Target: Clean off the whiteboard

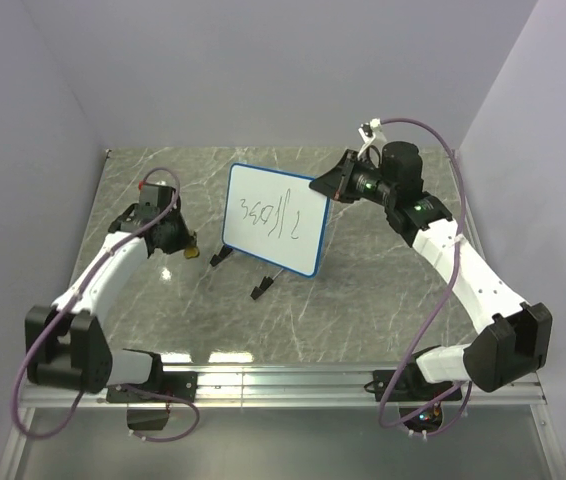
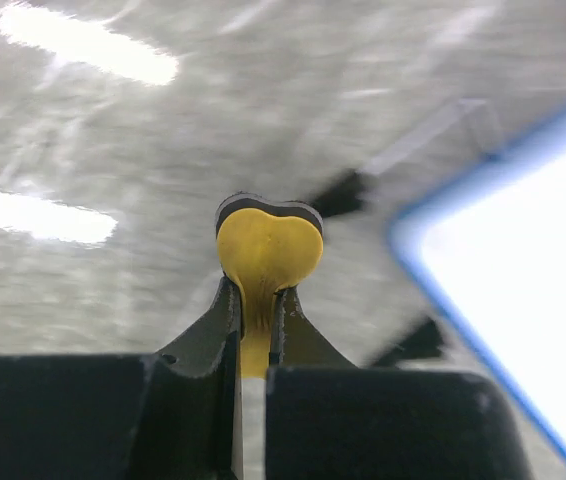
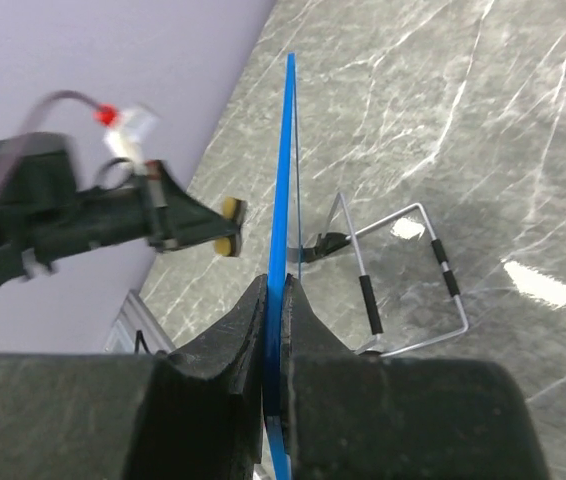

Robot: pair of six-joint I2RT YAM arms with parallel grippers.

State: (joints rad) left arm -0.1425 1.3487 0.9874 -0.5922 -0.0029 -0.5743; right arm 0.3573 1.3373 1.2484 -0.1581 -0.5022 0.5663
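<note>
Pinching the yellow eraser (image 2: 268,250), left gripper (image 1: 190,250) sits just left of the whiteboard (image 1: 298,245), not touching it. Whiteboard stands tilted on its wire stand (image 3: 403,280), scribbles (image 1: 271,222) unwiped. Right gripper (image 1: 328,187) is clamped on the whiteboard's right rim. Looks thin, light, stiff and slick-faced, so it's likely to skate or tip under wiping. Rim edge is the sane hold.

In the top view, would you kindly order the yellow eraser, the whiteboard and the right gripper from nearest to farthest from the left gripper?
1. The yellow eraser: pinched in the left gripper itself.
2. The whiteboard: standing just to its right, not touching it.
3. The right gripper: farthest, clamped on the whiteboard's right edge.
</note>
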